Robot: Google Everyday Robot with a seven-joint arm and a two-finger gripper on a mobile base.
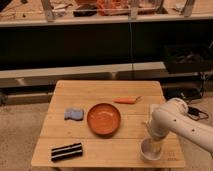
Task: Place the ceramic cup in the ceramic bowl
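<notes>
Honestly, we're early on: the cup [151,150] sits near the table's [100,90] front right corner, well apart from the bowl [104,119] mid-table. Our gripper [153,139] hangs right at it, jaws spread wide, nothing grabbed yet.

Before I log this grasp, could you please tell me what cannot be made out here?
- Camera view, claw at the ceramic cup: open, but the arm hides whether it touches the cup.
- That arm is cut off by the right edge.
- Black object, table front left: too blurred to identify.
- Top shelf clutter: cut off by the top edge.
</notes>
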